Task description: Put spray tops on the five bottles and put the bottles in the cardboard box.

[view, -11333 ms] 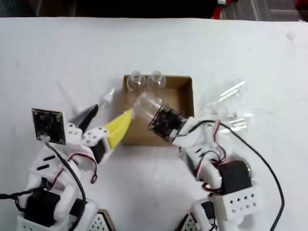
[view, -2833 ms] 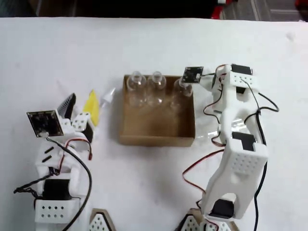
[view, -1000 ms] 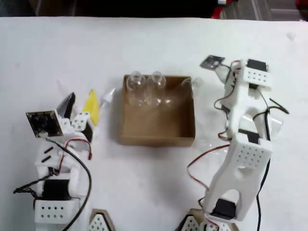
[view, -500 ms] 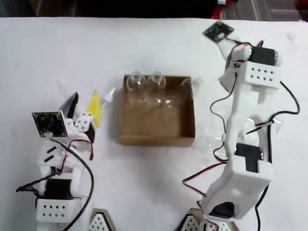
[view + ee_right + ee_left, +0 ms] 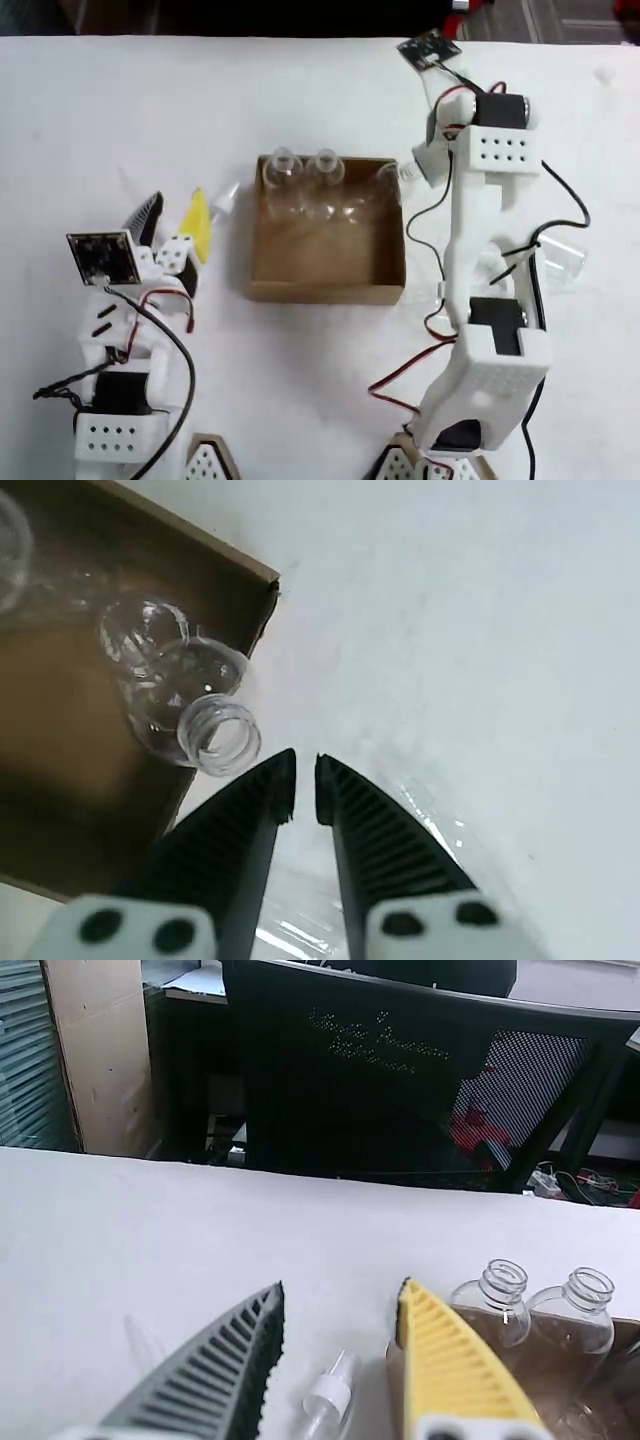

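Hovering by the box's far right corner, the right pincer [image 5: 303,770] is pressed almost together and empty; the left pincer [image 5: 340,1295] is spread, with nothing between its fingers.

Three clear bottles, necks open, are along the far wall of the cardboard box [image 5: 325,292]: the first bottle [image 5: 283,168] and second bottle [image 5: 325,168] stand upright side by side, and the third bottle [image 5: 190,705] leans in the far right corner, its neck tilted over the rim just beside the right pincer's tips. A spray top [image 5: 225,198] lies on the white surface [image 5: 120,100] between the left pincer's yellow finger [image 5: 195,218] and the box's left wall. Another clear bottle [image 5: 560,262] lies on the surface to the right of the box, partly under the right arm.
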{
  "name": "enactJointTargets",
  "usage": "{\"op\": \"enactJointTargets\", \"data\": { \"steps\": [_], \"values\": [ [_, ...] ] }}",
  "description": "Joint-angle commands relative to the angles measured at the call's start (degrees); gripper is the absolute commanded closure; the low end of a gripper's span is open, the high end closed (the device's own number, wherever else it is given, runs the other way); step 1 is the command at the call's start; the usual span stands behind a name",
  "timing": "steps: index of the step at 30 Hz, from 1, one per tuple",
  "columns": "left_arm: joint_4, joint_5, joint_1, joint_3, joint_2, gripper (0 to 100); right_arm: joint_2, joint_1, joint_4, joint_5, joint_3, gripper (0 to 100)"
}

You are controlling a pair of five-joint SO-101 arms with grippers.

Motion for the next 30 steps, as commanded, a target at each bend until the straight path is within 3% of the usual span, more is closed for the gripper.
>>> {"op": "enactJointTargets", "data": {
  "steps": [1,14,22,25,30],
  "values": [
    [-1.2,-0.7,0.5,-0.8,-0.7,82,1.4,-1.5,-0.7,-0.7,-2.2,98.2],
    [-1.4,-0.8,0.5,-0.7,-0.7,82,2.2,-3.9,-3.1,-5.0,-2.3,98.2],
    [-1.5,-0.8,0.1,-0.7,-0.7,82,2.6,3.9,-2.7,-4.7,-9.7,98.1],
    [-1.5,-0.8,0.1,-0.7,-0.7,82,4.0,7.8,-2.7,2.4,-11.8,98.1],
    [-1.5,-0.8,0.4,-0.7,-0.7,82,10.1,11.6,0.5,22.5,-12.0,97.9]
  ]
}}
